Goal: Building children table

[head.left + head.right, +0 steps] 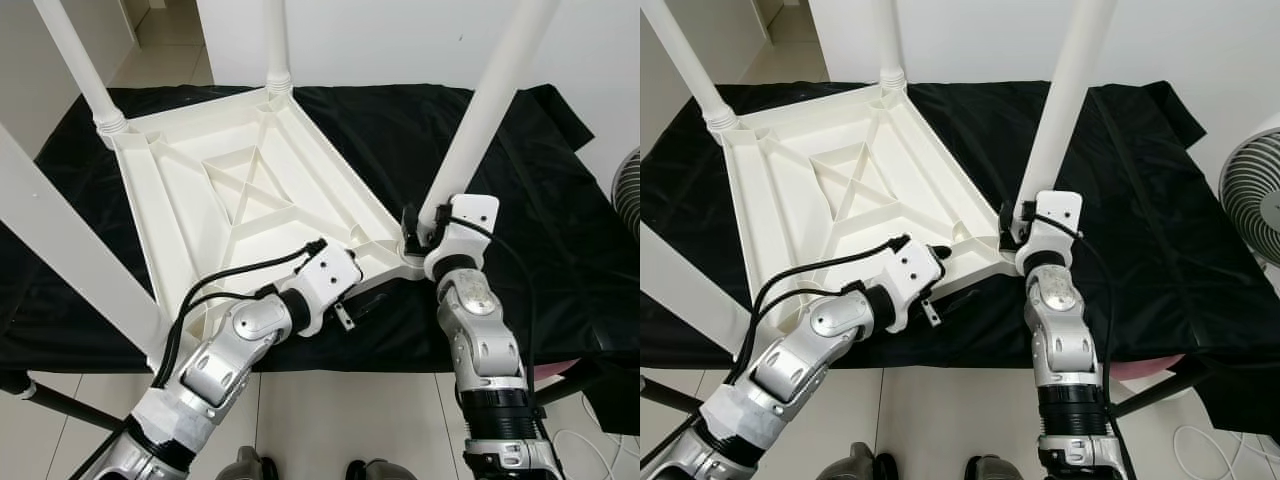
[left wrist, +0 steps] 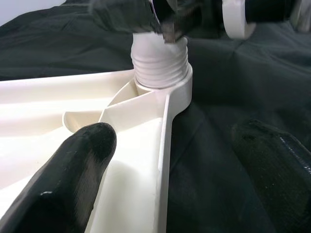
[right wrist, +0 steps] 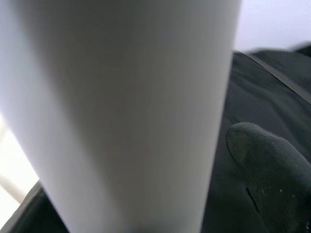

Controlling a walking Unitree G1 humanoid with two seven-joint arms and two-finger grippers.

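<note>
Nearest, left gripper (image 1: pixel 352 307) spread wide at the near edge of an upturned white ribbed plastic tabletop (image 1: pixel 240 190), one black finger (image 2: pixel 73 179) over the pale plastic, the other over black cloth (image 1: pixel 520 190), the rim between them. Just beyond those fingertips, the corner socket (image 2: pixel 163 90), a moulded ring with the ridged screw end of a long smooth white round plastic leg (image 1: pixel 490 100) seated in it. Right gripper (image 1: pixel 418 232) low on that leg close above the socket, one padded fingertip (image 3: pixel 269 179) beside the glossy tube; closure of its fingers not clear enough to tell. Judged as the last leg going in, three other legs (image 1: pixel 80 65) standing at their corners. Best done by keeping the leg square to the socket, turning from low down, and pressing the rim flat against twist. Hard shiny plastic likely slippery; soft creased cloth likely to let the top slide.
</note>
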